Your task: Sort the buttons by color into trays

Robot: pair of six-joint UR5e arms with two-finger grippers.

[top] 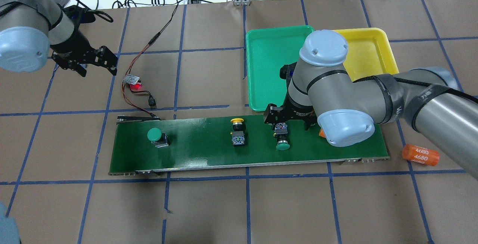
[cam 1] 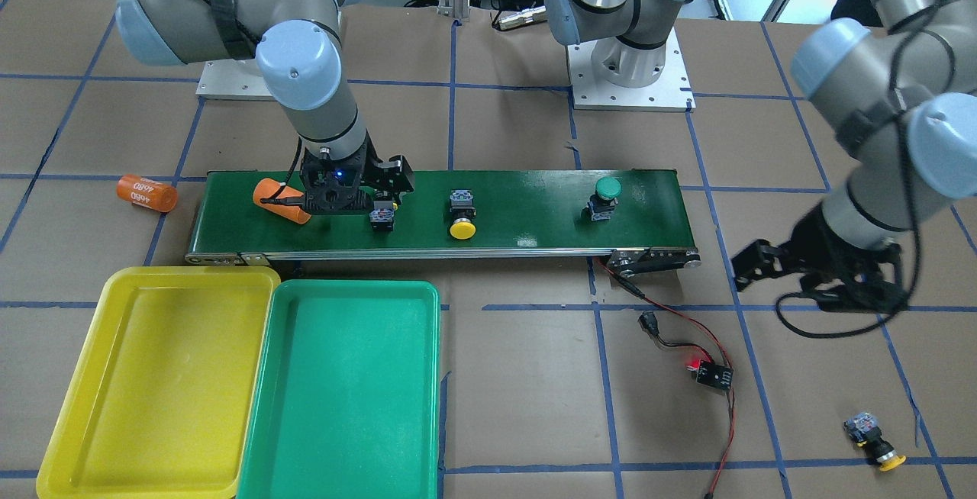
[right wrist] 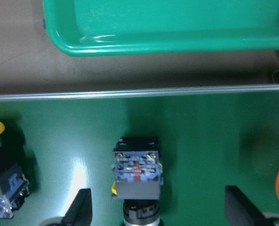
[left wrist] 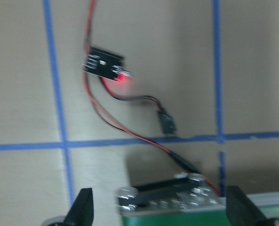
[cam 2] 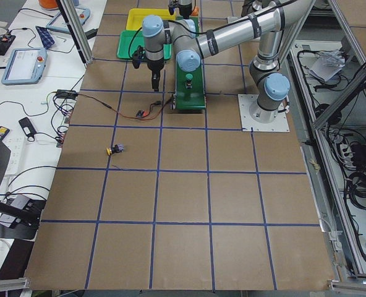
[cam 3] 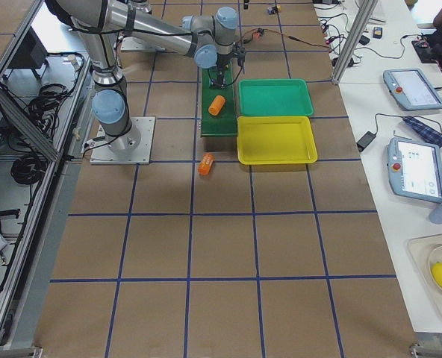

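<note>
My right gripper (top: 285, 124) hangs open over the green conveyor belt (top: 209, 154), its fingers (right wrist: 80, 209) on either side of a green-capped button (top: 282, 141) that lies on its side; the wrist view shows the button's blue-grey block (right wrist: 135, 172). A yellow-capped button (top: 238, 129) lies mid-belt and a second green-capped button (top: 155, 135) stands near the belt's other end. Another yellow-capped button (cam 1: 874, 442) lies on the table far from the belt. The green tray (cam 1: 343, 392) and yellow tray (cam 1: 153, 384) sit side by side, both empty. My left gripper (top: 93, 65) is open and empty above the table.
An orange cylinder (cam 1: 278, 201) lies on the belt beside my right gripper. Another orange cylinder marked 4680 (cam 1: 146, 192) lies on the table past the belt's end. A small black circuit board (left wrist: 104, 63) with red wires lies under my left gripper.
</note>
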